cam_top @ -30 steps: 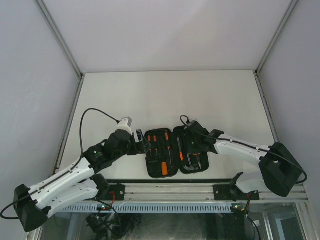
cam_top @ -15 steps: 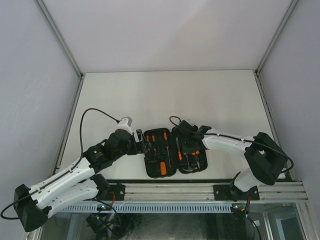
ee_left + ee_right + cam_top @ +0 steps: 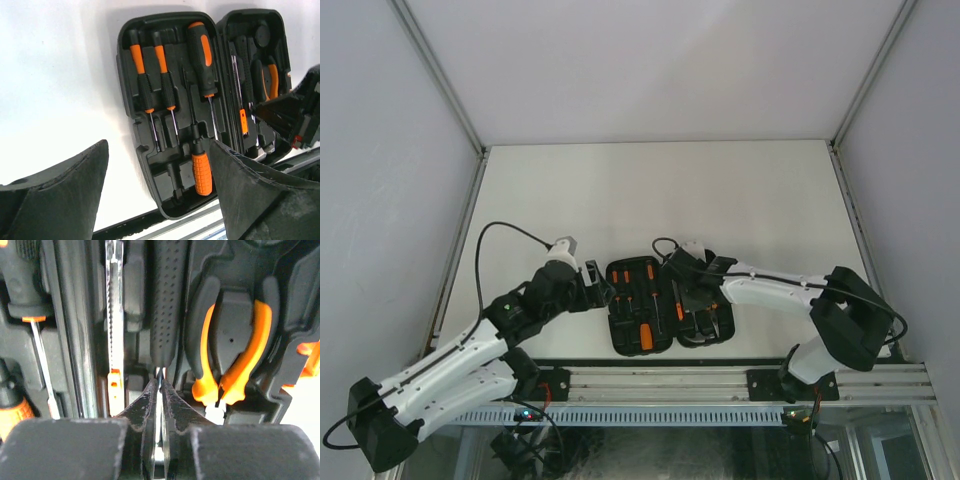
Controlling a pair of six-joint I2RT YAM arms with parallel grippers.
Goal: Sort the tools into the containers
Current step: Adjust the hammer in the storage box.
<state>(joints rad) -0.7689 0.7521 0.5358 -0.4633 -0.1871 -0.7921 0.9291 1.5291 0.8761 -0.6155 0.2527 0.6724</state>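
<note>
The black tool case (image 3: 616,330) lies open near the table's front edge. Its left half (image 3: 125,75) holds two thin screwdrivers (image 3: 141,75), a thick screwdriver (image 3: 202,55) and a stubby orange-handled one (image 3: 201,172) in moulded slots. The right half (image 3: 295,300) holds orange-handled pliers (image 3: 235,365) and a black dotted handle (image 3: 169,305). My left gripper (image 3: 601,284) stands open just left of the case, nothing between its fingers (image 3: 75,185). My right gripper (image 3: 160,384) is shut over the right half, its tips at the end of the dotted handle.
A metal rail (image 3: 720,385) runs along the front edge just below the case. White walls enclose the table (image 3: 660,190) on three sides. The right arm (image 3: 770,290) reaches in low from the right.
The right gripper has turned a little, staying shut over the case's right half. The left arm has edged slightly left and stays open.
</note>
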